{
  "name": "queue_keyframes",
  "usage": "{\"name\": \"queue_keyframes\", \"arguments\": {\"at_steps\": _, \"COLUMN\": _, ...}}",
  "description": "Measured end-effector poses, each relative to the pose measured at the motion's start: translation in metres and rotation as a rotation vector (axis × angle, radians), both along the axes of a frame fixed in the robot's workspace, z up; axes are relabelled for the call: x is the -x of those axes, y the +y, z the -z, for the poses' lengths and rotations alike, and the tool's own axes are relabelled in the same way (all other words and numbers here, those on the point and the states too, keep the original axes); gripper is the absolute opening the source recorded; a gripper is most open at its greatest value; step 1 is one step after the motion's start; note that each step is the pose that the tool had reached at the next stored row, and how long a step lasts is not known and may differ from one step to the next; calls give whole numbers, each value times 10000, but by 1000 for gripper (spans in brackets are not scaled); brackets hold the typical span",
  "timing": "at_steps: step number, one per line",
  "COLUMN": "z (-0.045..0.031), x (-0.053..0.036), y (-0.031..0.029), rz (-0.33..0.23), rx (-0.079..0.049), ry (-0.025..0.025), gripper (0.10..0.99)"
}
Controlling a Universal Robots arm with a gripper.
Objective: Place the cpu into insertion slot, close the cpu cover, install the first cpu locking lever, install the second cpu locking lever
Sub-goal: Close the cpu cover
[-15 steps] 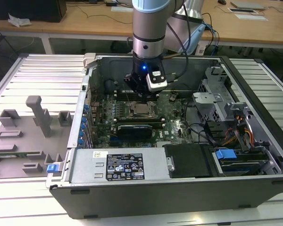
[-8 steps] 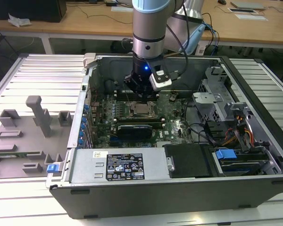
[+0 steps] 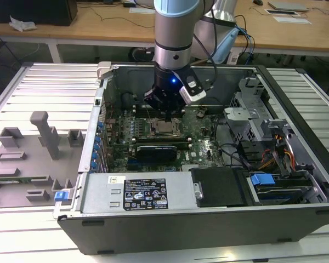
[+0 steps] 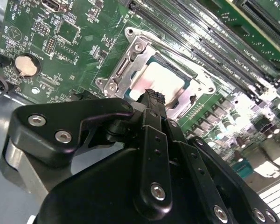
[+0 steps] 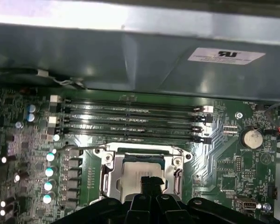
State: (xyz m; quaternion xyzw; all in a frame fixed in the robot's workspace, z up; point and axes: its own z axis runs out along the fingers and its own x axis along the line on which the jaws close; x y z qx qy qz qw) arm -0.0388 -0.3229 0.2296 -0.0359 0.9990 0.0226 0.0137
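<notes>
The arm (image 3: 175, 33) comes straight down into the open case (image 3: 208, 219), its wrist upright and the gripper (image 3: 165, 114) pointing down at the socket in the middle of the board (image 5: 224, 168). In both wrist views the fingers (image 4: 151, 121) are pressed together with nothing between them. Their tip sits over the near edge of the cpu (image 4: 161, 80); whether it touches the cpu cannot be told.

The cpu lies flat in the socket, and the cover (image 5: 108, 170) lies down around it, with the pale metal top showing through the window. Whether the levers are latched cannot be told.

On one side of the socket four slots (image 5: 130, 119) lie just beside it, with the case wall (image 5: 154, 60) beyond them. On the other side, in the exterior view, a long black card (image 3: 159, 149) lies near. The space straight above the socket is open apart from the arm.

There is one cpu, one cover, more than four slots and one coin battery (image 5: 252, 137).
</notes>
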Motion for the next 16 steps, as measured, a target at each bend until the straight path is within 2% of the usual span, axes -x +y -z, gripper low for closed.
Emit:
{"name": "queue_keyframes", "arguments": {"at_steps": 9, "z": 1, "x": 13, "y": -64, "rz": -421, "rx": 38, "ry": 0, "gripper": 106}}
{"name": "queue_keyframes", "arguments": {"at_steps": 12, "z": 2, "x": 35, "y": -114, "rz": -584, "rx": 74, "ry": 0, "gripper": 106}}
{"name": "queue_keyframes", "arguments": {"at_steps": 16, "z": 3, "x": 49, "y": -147, "rz": -659, "rx": 103, "ry": 0, "gripper": 106}}
